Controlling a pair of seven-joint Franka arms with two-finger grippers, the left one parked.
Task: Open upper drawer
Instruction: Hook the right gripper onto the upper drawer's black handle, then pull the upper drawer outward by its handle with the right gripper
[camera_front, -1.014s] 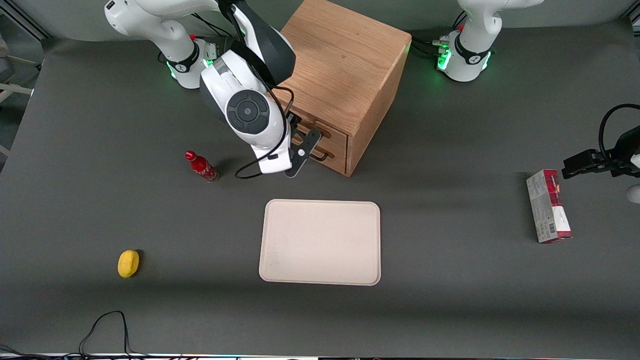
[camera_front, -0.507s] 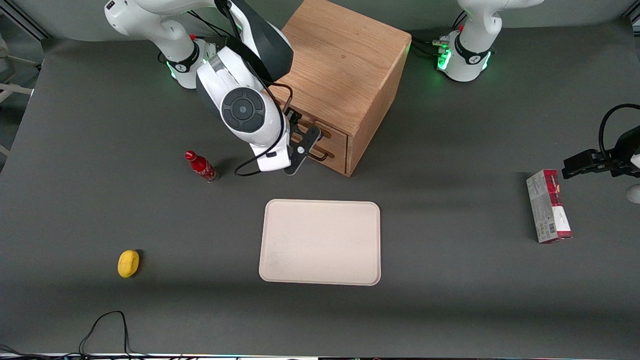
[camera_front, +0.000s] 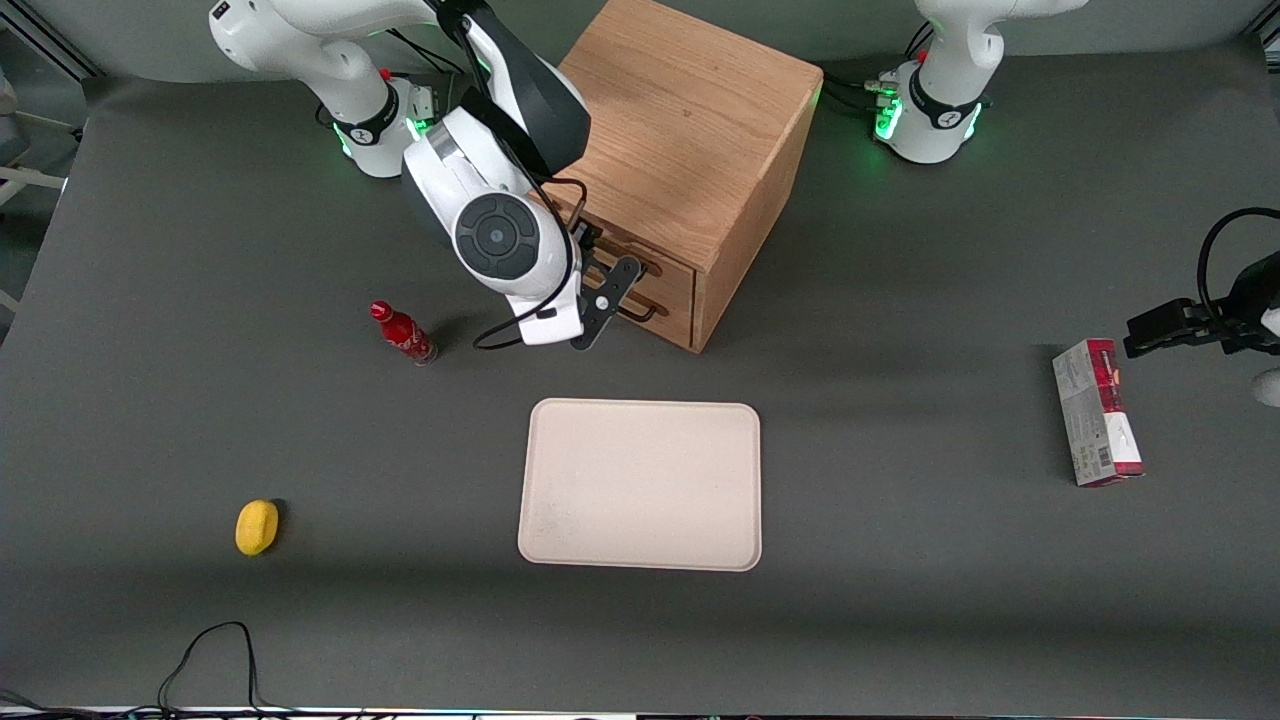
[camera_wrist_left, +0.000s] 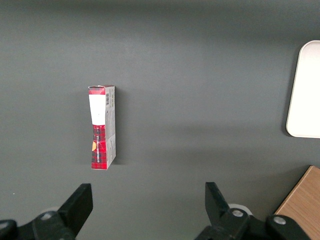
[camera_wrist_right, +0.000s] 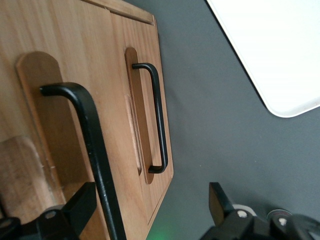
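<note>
The oak cabinet (camera_front: 690, 130) stands at the back of the table. Its upper drawer (camera_front: 668, 272) is shut; its light wood front (camera_wrist_right: 30, 100) and long black wire handle (camera_wrist_right: 87, 145) fill the right wrist view. The lower drawer's handle (camera_wrist_right: 156, 120) shows farther off, nearer the tabletop, and in the front view (camera_front: 645, 313). My right gripper (camera_front: 605, 295) is in front of the drawer fronts. It is open (camera_wrist_right: 147, 205), and the upper handle passes between its fingers, close to one finger (camera_wrist_right: 75, 205). The drawer's inside is hidden.
A beige tray (camera_front: 640, 485) lies nearer the front camera than the cabinet and also shows in the right wrist view (camera_wrist_right: 280, 50). A red bottle (camera_front: 403, 333) stands beside the arm. A yellow object (camera_front: 257, 527) and a red-and-white box (camera_front: 1095, 410) lie toward the table's ends.
The arm's wrist swung slightly away from the cabinet and back again. The gripper stays at the drawer fronts and the upper drawer stays shut.
</note>
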